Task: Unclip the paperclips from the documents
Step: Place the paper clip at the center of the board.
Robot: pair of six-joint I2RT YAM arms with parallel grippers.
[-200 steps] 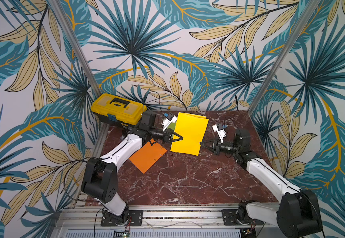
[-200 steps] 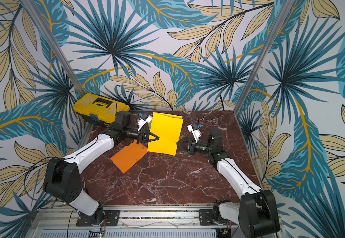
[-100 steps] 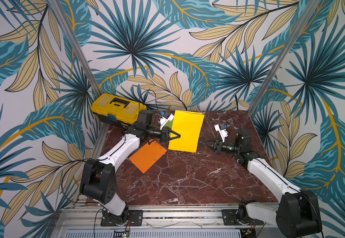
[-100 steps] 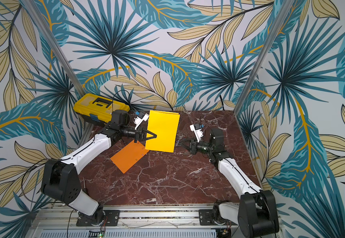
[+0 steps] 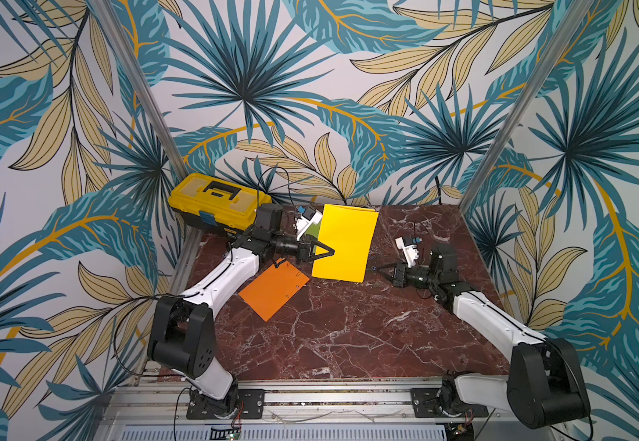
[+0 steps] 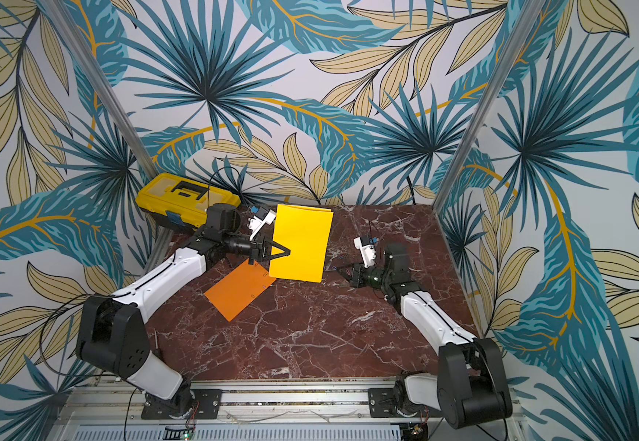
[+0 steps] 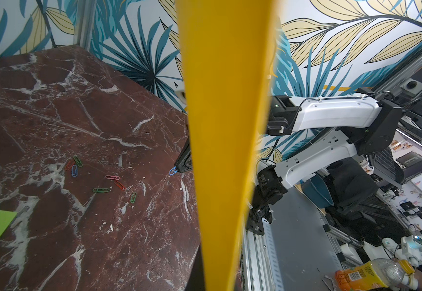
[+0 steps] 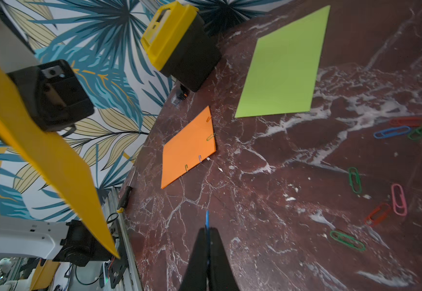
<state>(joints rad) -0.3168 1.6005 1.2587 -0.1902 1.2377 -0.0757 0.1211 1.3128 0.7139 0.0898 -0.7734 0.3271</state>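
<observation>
Four clips [image 8: 209, 137] sit on two adjoining edges of the orange sheet [image 5: 274, 292], which lies flat on the marble table [image 5: 348, 336] left of centre, nearest the front rail. Beyond it, on the right side, the right gripper [image 8: 207, 230] hangs well above the marble with its jaws pressed together on a blue paperclip [image 8: 207, 219], whose end sticks out past the tips. Seven loose paperclips [image 8: 391, 132] in green, red, pink and blue lie scattered on the bare marble near this gripper, well apart from any sheet. Level with these, the left gripper [image 5: 329, 252] has its jaws clamped on one side edge of the yellow sheet [image 5: 346, 244] and holds it upright, clear of the table. Behind the yellow sheet the green sheet [image 8: 283, 65] lies flat, with no clip visible on it. Farthest back, a yellow toolbox [image 5: 218, 202] stands in the left rear corner against the wall.
</observation>
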